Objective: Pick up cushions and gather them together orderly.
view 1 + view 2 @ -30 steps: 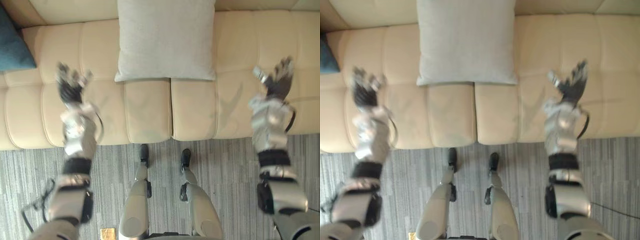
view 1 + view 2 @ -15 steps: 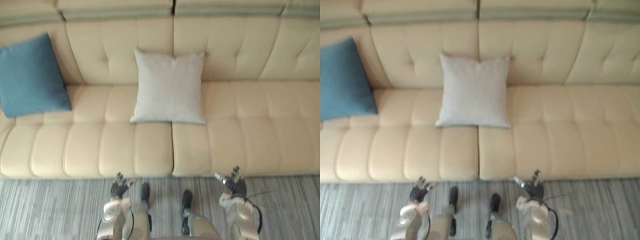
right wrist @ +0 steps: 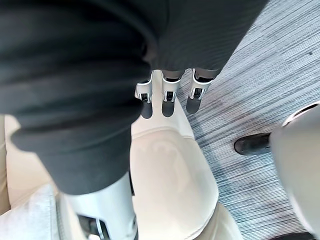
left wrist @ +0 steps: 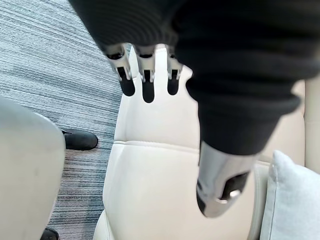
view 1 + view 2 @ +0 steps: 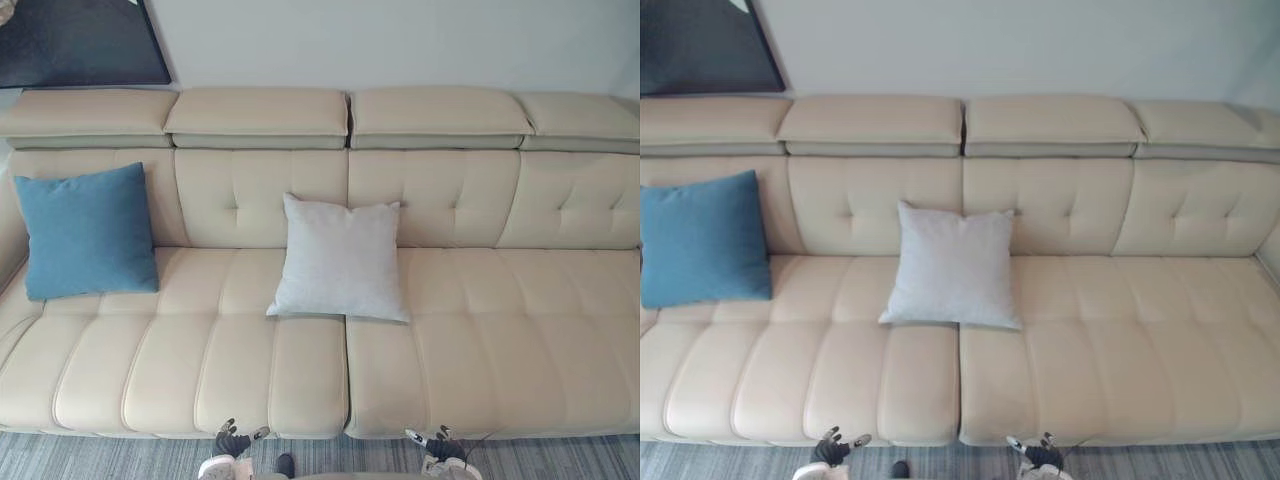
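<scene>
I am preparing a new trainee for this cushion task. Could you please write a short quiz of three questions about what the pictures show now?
1. Fill in: the blue cushion and the grey cushion are ___ (touching / apart).
2. Multiple choice: where on the sofa is the blue cushion? A) at the right end; B) at the left end, leaning on the backrest; C) on top of the grey cushion.
3. True or false: the left hand is shut on the grey cushion.
Key: 1 apart. 2 B. 3 false: the left hand and the right hand are both open and empty, low before the sofa's front edge.
</scene>
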{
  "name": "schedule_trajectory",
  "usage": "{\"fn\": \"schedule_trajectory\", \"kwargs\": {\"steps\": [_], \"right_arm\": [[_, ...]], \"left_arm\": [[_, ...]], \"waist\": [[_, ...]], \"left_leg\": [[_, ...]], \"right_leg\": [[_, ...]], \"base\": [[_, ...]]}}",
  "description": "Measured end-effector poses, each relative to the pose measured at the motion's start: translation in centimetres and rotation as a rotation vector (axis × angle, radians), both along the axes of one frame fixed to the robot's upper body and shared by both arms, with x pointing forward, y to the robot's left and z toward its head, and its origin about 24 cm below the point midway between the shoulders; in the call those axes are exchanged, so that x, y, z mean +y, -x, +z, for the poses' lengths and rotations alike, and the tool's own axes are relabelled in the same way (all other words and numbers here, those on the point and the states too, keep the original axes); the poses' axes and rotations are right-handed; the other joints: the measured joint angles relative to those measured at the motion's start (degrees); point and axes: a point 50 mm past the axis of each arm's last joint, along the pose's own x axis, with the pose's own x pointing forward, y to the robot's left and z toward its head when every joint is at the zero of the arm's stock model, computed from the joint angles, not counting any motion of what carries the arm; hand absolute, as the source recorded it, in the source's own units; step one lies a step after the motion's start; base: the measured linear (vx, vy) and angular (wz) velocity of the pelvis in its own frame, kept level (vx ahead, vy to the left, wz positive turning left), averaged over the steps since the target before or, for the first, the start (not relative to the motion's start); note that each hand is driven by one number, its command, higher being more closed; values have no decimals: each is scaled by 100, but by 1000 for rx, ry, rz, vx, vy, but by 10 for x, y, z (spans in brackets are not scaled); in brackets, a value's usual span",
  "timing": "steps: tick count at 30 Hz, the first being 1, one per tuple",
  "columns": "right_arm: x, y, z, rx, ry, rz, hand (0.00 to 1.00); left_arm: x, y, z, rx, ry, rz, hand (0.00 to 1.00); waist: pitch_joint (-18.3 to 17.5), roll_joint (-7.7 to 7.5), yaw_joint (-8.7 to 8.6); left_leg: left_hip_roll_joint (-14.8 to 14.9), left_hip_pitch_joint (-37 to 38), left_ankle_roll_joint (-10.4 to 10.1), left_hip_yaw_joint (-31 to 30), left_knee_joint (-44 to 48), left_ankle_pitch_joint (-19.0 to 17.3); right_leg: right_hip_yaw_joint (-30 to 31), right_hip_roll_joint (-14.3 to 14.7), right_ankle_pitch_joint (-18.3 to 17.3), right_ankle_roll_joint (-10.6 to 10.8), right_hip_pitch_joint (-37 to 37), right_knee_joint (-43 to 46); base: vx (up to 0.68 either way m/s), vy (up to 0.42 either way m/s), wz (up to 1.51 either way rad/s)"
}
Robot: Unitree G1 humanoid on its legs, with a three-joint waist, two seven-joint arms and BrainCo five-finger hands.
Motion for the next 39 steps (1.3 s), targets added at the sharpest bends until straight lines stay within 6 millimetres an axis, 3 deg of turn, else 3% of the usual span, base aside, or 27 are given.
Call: {"fn": "schedule_trajectory", "kwargs": {"steps": [16,21,23,26,27,28,29,31,33,34,35,36,37,39], "right_arm": [[0,-2,-3,62,-9,2,0],[4,-24,3,10,-8,23,0],[7,-36,9,-36,11,47,0],[15,-46,14,-73,19,85,0],[19,-49,16,-86,23,112,0],[20,-49,16,-89,23,121,0],[20,-50,16,-91,24,122,0],[18,-61,21,-123,37,133,0],[15,-69,24,-142,58,158,0],[8,-68,25,-133,85,171,0],[5,-75,28,-139,112,197,0],[11,-81,30,-154,116,225,0],[13,-82,30,-156,116,238,0],[10,-100,40,-204,140,253,0]], "left_arm": [[2,-2,-2,41,-5,-11,0],[4,-19,3,10,-34,-37,0],[1,-35,8,-32,-38,-61,0],[-4,-50,14,-81,-43,-95,0],[-5,-58,19,-114,-45,-99,0],[-6,-69,26,-164,-49,-104,0],[-1,-75,30,-194,-66,-105,0],[9,-75,31,-188,-87,-96,0],[6,-65,26,-155,-75,-90,0],[1,-59,23,-141,-58,-85,0],[-3,-55,21,-132,-43,-79,0],[-1,-55,21,-133,-47,-74,0],[-1,-56,21,-135,-46,-74,0],[-6,-53,18,-117,-32,-75,0]], "waist": [[128,0,-33],[317,-115,-18],[401,-202,-11],[485,-227,-3],[502,-202,-7],[509,-197,-20],[443,-300,-23],[432,-398,4],[444,-265,34],[384,-109,92],[462,-95,146],[516,-225,163],[543,-241,169],[812,86,136]], "left_leg": [[29,73,-10,230,0,-5],[131,-63,1,1011,3,-13],[205,-237,12,1587,34,-4],[348,-315,106,1824,103,20],[456,-428,199,1883,332,-37],[475,-428,223,1833,490,-54],[446,-573,257,1818,772,-77],[466,-845,248,1868,1229,-94],[520,-1027,104,1808,1425,-220],[542,-1013,160,1799,1342,-229],[591,-1089,213,1943,1384,-163],[573,-1252,213,1965,1598,-165],[603,-1322,196,1967,1682,-177],[863,-1530,54,1772,1928,-127]], "right_leg": [[64,-1,2,1,7,40],[397,-34,108,32,-416,190],[482,-52,248,149,-737,239],[403,10,549,197,-1006,492],[219,-15,299,-45,-1213,1202],[-40,-265,-254,-133,-1334,2680],[-66,-500,-452,-46,-1181,3267],[-76,-504,-504,36,-1166,3116],[-35,-312,-489,47,-1034,2735],[-16,-213,-510,61,-923,2474],[17,-235,-853,-31,-908,2504],[-63,-308,-1059,-107,-998,2465],[-90,-278,-1087,-119,-996,2346],[-245,23,-1020,-310,-799,1935]], "base": [[-7,1,-4],[-82,38,-41],[-77,58,-46],[-88,42,-42],[0,0,0],[37,-72,20],[58,-121,32],[-47,-186,1],[-101,-73,-20],[-52,-1,-8],[-81,-59,-4],[-175,-161,0],[-209,-173,-15],[-236,-139,-1]]}}
